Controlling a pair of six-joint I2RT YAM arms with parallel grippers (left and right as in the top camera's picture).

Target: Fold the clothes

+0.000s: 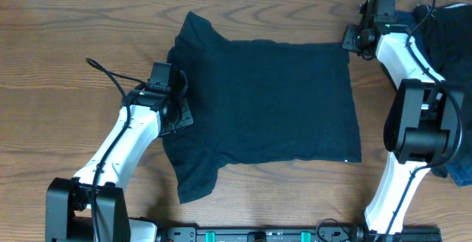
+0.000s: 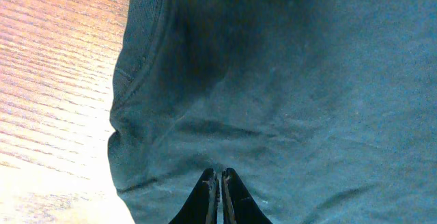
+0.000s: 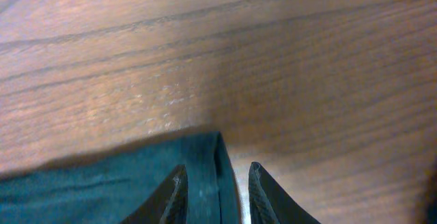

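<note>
The shirt (image 1: 273,102) is lying flat mid-frame on the desk (image 1: 74,43), looking soft, light and limp, so you're wanting hems and corners. Your left gripper (image 2: 218,175) is hovering over its left side, jaws clenched; your right gripper (image 3: 216,169) is straddling the upper-right corner, jaws released.

Left pincer (image 2: 218,177) closed, tips pressed together; right pincer (image 3: 215,179) partly open, tips apart.

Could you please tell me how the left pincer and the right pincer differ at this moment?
The left pincer is shut; the right pincer stands open. The left pincer is over the collar end of the T-shirt; the right pincer is at a hem corner, with the fabric edge between its jaws. Both are at the same T-shirt.
</note>
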